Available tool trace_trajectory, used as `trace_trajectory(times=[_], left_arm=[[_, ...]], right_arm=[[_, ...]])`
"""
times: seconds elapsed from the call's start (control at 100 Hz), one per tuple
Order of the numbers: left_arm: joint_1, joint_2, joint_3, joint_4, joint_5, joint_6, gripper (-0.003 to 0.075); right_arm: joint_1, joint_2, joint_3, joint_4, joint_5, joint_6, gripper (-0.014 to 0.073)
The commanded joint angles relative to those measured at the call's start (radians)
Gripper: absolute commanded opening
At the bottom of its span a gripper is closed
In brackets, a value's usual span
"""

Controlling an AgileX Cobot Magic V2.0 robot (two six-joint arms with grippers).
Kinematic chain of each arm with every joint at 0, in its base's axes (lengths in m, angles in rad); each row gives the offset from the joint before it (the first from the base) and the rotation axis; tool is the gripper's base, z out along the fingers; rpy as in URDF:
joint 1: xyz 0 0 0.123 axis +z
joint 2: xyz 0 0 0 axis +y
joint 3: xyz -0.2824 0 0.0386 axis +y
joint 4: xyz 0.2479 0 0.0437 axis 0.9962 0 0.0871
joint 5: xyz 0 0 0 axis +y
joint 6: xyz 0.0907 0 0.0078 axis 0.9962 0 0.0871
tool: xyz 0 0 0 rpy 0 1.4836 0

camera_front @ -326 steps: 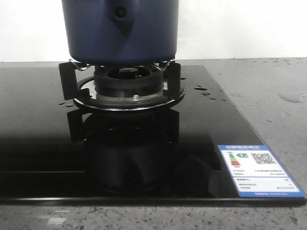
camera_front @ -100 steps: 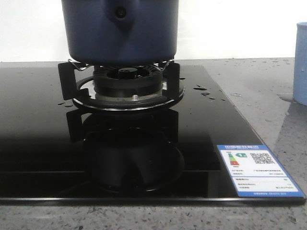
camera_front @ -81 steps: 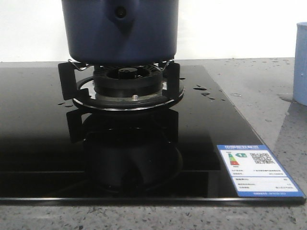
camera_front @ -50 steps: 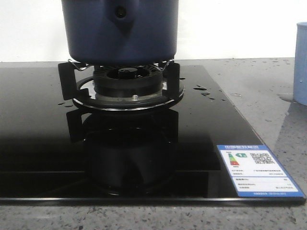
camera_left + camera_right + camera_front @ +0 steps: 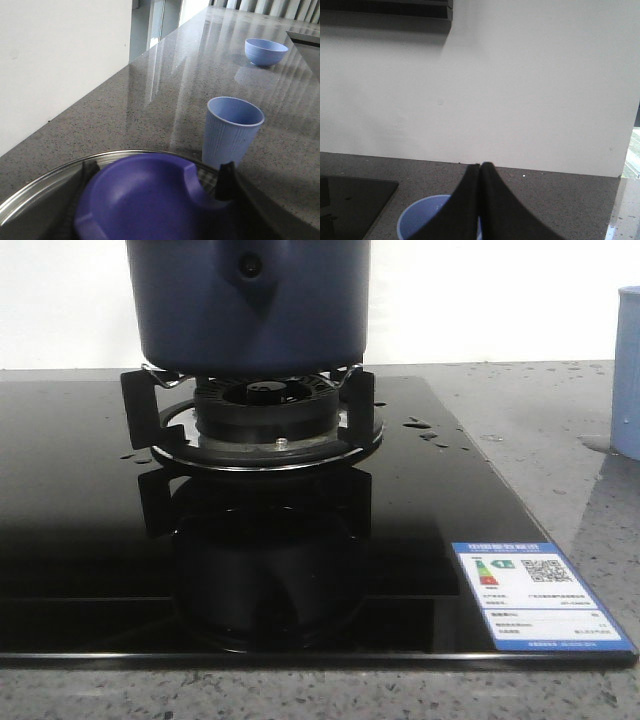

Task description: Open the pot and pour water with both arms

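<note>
The dark navy pot (image 5: pixel 250 310) stands on the burner grate (image 5: pixel 265 430) of the black glass hob (image 5: pixel 80 520); its top is cut off by the front view's edge. In the left wrist view my left gripper (image 5: pixel 156 175) is shut on the violet-blue knob (image 5: pixel 145 200) of a glass lid with a steel rim (image 5: pixel 60 182), one finger on each side. My right gripper (image 5: pixel 481 165) is shut and empty, low and close to the pale blue ribbed cup (image 5: pixel 420 220). Water shows as droplets (image 5: pixel 420 425) on the hob and a wet patch (image 5: pixel 598 445) on the counter.
The pale blue cup (image 5: pixel 628 370) stands on the grey counter right of the hob, also seen from the left wrist (image 5: pixel 232 130). A blue bowl (image 5: pixel 265 51) sits farther along the counter. A white wall runs behind. An energy label (image 5: pixel 535 595) is stuck on the hob's front right corner.
The pale blue cup was absent from the front view 3.3 s ago and now stands at its right edge. Over the last second almost nothing has moved.
</note>
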Motion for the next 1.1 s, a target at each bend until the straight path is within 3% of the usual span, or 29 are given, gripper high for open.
trace_trajectory(times=[0.0,0.09,0.16,0.29,0.39,0.51,0.65,0.84,1.09], left_arm=[[-0.002,-0.048,-0.029,-0.062,0.004,-0.009,0.0373],[-0.002,-0.048,-0.029,-0.083,0.002,-0.009,0.0534],[-0.002,-0.052,-0.029,-0.118,0.002,-0.009,0.0611],[0.008,-0.088,-0.029,-0.160,0.002,-0.009,0.0615],[0.033,-0.135,-0.029,-0.194,-0.014,-0.013,0.0542],[0.077,-0.225,-0.029,-0.199,-0.091,-0.056,0.0341],[0.142,-0.346,-0.027,-0.168,-0.131,-0.122,0.0193],[0.197,-0.543,0.079,-0.083,-0.254,-0.176,0.0089],[0.200,-0.895,0.495,-0.060,-0.498,-0.179,0.0022]], right_arm=[[-0.005,-0.002,-0.028,0.006,-0.069,0.002,-0.0071],[-0.005,-0.002,-0.028,0.006,-0.069,0.002,-0.0071],[-0.005,-0.002,-0.028,0.006,-0.066,0.002,-0.0071],[-0.005,-0.002,-0.028,0.006,-0.063,0.002,-0.0071],[-0.005,-0.002,-0.028,0.006,-0.041,0.002,-0.0071],[-0.005,-0.002,-0.028,0.006,0.004,0.002,-0.0071],[-0.005,-0.002,-0.028,0.006,0.022,0.002,-0.0071],[-0.005,-0.002,-0.028,-0.014,0.010,0.002,-0.0071],[0.044,-0.002,-0.026,-0.085,0.003,0.002,-0.0074]])
